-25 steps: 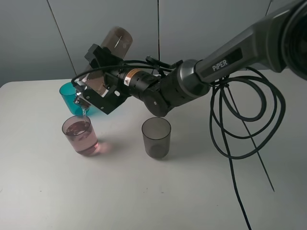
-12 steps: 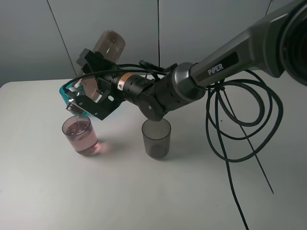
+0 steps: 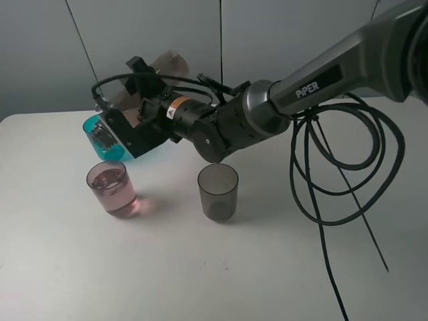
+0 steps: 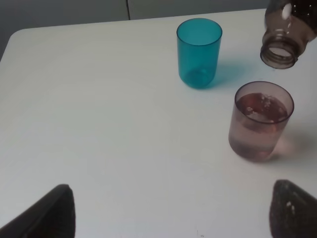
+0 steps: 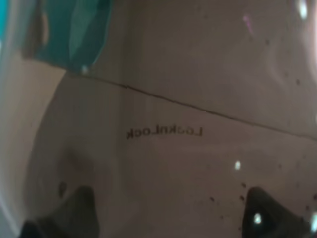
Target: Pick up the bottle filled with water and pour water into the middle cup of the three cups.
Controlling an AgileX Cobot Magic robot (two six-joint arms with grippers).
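Blur hides much of the tall translucent brownish-pink plastic bottle [image 3: 170,63], gripped tilted by the right hand [image 3: 124,127] near the pale pink translucent plastic tumbler [image 3: 112,188]; left hand [image 4: 173,213] spread wide, fingertips [image 4: 54,213] cropped

Bottle [image 4: 286,29], pink cup [image 4: 260,124]: translucent glossy plastic. Table [image 3: 200,267]: smooth matt white.

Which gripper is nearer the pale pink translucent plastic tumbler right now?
Right. The right gripper, shut on the tilted brownish-pink plastic bottle, hangs above and slightly behind the pale pink plastic tumbler. The left gripper, jaws open, is outside the exterior view, farther back.
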